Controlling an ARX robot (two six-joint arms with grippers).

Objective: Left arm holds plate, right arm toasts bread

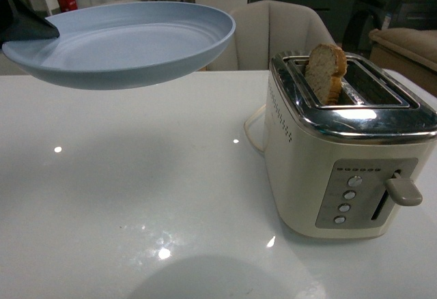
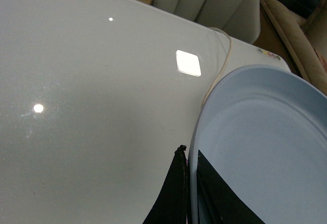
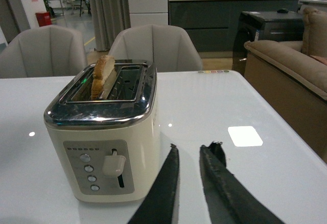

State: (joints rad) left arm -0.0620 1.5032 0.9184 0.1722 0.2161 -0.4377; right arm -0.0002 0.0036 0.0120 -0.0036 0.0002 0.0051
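A white, glossy bench (image 1: pixel 136 196) carries a cream toaster (image 1: pixel 341 169) with a chrome top and two slots. Its front panel has a column of four round buttons (image 1: pixel 347 201) and, just beside them, a cream lever (image 1: pixel 404 191) at the top of its slot. A pale cord (image 1: pixel 251 132) loops on the bench beside the toaster. Beyond the bench stand a beige chair (image 3: pixel 43 50), a second chair (image 3: pixel 156 47), a tan sofa (image 3: pixel 286 65) and a red bin (image 3: pixel 43 18).
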